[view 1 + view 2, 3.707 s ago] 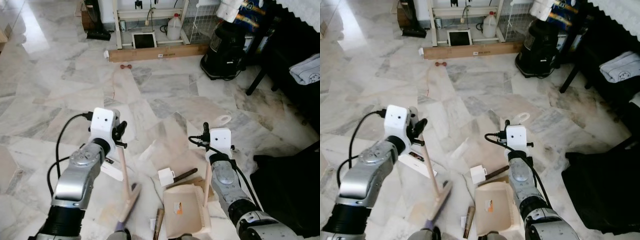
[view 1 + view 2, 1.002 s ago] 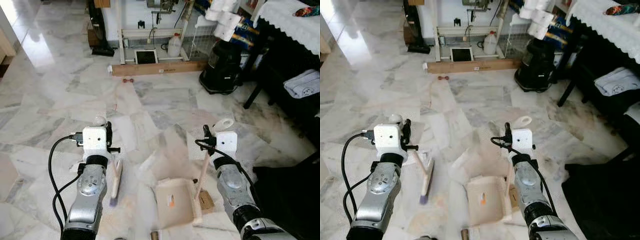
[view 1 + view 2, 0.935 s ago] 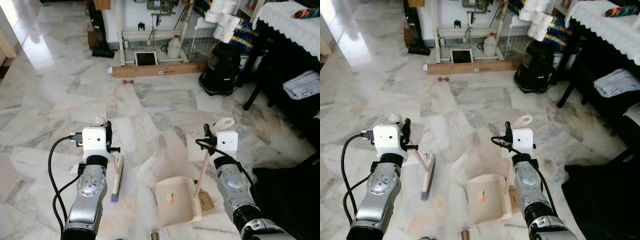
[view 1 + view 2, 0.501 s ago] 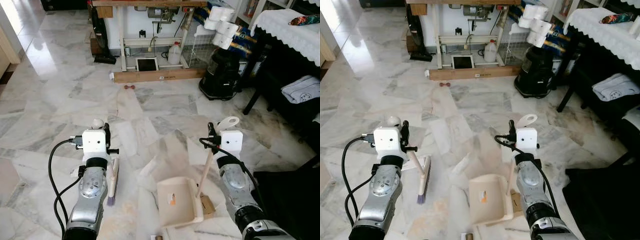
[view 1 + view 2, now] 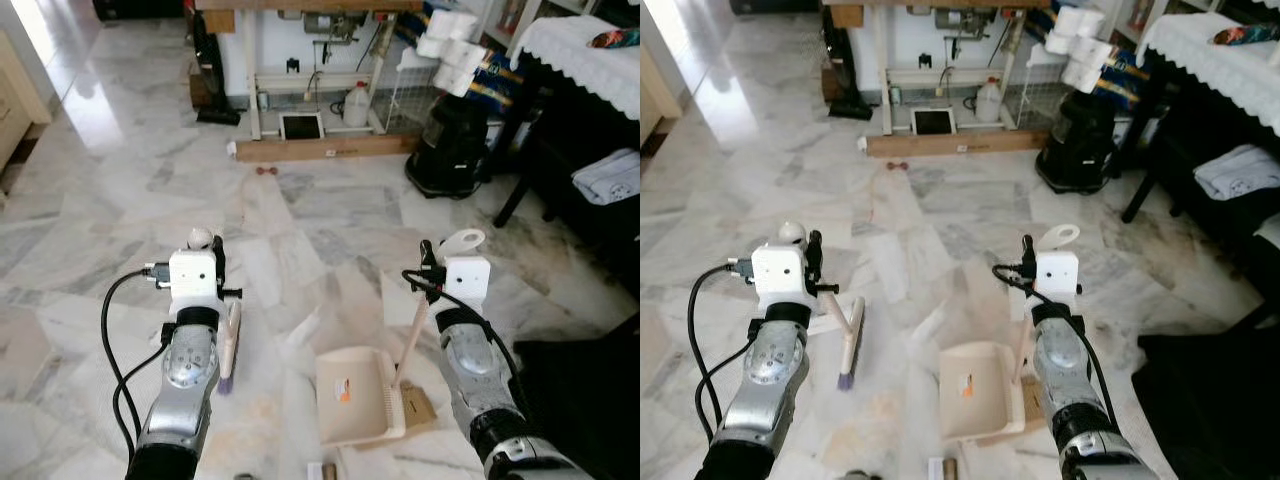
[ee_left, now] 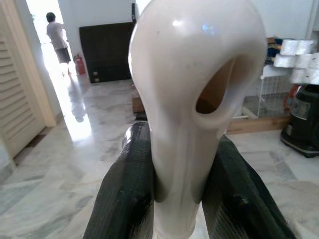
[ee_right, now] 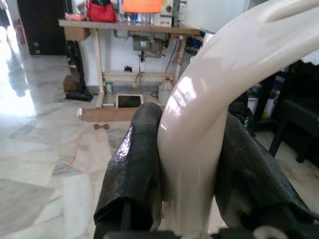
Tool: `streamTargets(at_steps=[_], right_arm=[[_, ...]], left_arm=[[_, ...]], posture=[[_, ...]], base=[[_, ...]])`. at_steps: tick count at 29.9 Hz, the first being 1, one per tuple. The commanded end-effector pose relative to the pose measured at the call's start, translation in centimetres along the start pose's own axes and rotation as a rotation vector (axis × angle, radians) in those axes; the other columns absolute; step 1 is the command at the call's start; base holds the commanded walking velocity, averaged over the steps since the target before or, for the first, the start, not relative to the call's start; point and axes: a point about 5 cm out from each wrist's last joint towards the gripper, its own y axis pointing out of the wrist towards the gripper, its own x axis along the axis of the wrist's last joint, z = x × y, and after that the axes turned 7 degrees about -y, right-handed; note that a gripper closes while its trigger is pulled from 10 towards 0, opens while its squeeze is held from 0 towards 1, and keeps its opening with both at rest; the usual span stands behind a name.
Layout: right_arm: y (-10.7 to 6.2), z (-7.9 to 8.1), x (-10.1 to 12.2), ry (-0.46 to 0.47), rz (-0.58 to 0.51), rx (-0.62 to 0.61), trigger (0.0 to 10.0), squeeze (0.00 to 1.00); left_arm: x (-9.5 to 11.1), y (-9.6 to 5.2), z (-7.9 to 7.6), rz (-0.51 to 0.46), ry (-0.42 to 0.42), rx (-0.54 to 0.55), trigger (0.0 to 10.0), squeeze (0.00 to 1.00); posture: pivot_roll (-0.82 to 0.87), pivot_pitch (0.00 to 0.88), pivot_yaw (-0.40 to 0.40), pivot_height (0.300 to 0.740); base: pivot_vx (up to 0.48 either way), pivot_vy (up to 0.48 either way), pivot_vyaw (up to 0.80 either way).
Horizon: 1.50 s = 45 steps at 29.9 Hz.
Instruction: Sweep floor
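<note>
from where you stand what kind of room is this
Most likely a lived-in room of a home, perhaps a utility or sewing corner. It has a polished marble floor, a sewing machine table against the far wall, a black vacuum cleaner and a lace-covered table.

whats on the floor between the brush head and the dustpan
Only bare marble with pale patches in its pattern lies between the brush head and the dustpan, seen in both eye views.
</note>
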Motion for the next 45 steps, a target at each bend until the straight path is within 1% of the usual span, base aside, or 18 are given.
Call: streamTargets(at_steps=[1,8,11,16,19,30,37,39,40,41,44,45], right_arm=[[0.7,-0.3,1.2,0.013,-0.052,-0.028,10.0,0.0],[0.7,-0.3,1.1,0.017,-0.043,-0.044,10.0,0.0],[0.7,-0.3,1.1,0.018,-0.043,-0.049,10.0,0.0],[0.6,-0.4,1.0,0.018,-0.04,-0.06,10.0,0.0],[0.6,-0.4,1.0,0.015,-0.038,-0.065,10.0,0.0],[0.6,-0.7,0.9,0.007,-0.036,-0.065,10.0,0.0],[0.5,-1.4,0.5,-0.01,-0.016,-0.073,10.0,0.0],[0.2,-1.6,0.1,-0.022,0.005,-0.072,10.0,0.0],[-0.2,-2.5,-0.7,-0.047,0.034,-0.087,10.0,0.0],[-0.4,-3.2,-1.0,-0.06,0.045,-0.1,10.0,0.0],[-0.5,-3.6,-1.0,-0.073,0.045,-0.103,10.0,0.0],[-0.6,-4.1,-1.1,-0.085,0.043,-0.112,10.0,0.0]], left_arm=[[0.7,0.5,-0.3,-0.051,0.018,-0.031,10.0,0.0],[0.9,0.9,-0.3,-0.059,0.021,-0.043,10.0,0.0],[0.8,1.0,-0.2,-0.047,0.032,-0.036,10.0,0.0],[0.6,1.0,-0.2,-0.04,0.018,-0.05,10.0,0.0],[0.5,1.0,-0.4,-0.036,-0.01,-0.064,10.0,0.0],[0.3,0.6,-0.5,-0.025,-0.022,-0.076,10.0,0.0],[0.2,0.6,-0.7,-0.018,-0.017,-0.085,10.0,0.0],[0.1,0.7,-0.7,-0.014,-0.015,-0.087,10.0,0.0],[0.1,0.7,-0.7,-0.013,-0.014,-0.088,10.0,0.0],[0.2,0.8,-0.7,-0.013,-0.015,-0.088,10.0,0.0],[0.1,0.7,-0.6,-0.012,-0.013,-0.088,10.0,0.0],[0.0,0.7,-0.6,-0.008,-0.012,-0.088,10.0,0.0]], posture=[[0.08,0.005,-0.019,0.74],[0.08,0.0,-0.007,0.74],[0.08,0.0,-0.004,0.74],[0.09,0.0,0.001,0.74],[0.09,0.0,0.002,0.74],[0.08,0.0,-0.005,0.74],[0.08,0.0,-0.007,0.74],[0.08,0.0,-0.008,0.74],[0.08,0.0,-0.009,0.74],[0.08,0.0,-0.009,0.74],[0.08,0.0,-0.009,0.74],[0.08,0.0,-0.01,0.74]], base=[[-0.292,0.0,0.0],[-0.275,0.0,0.0],[0.0,0.0,0.0],[0.0,0.0,0.0],[0.0,0.0,0.0],[0.0,0.0,0.0],[0.0,0.0,0.0],[0.0,0.0,0.0],[0.0,0.0,0.0],[0.0,0.0,0.0],[0.0,0.0,0.0],[0.0,0.0,0.0]])
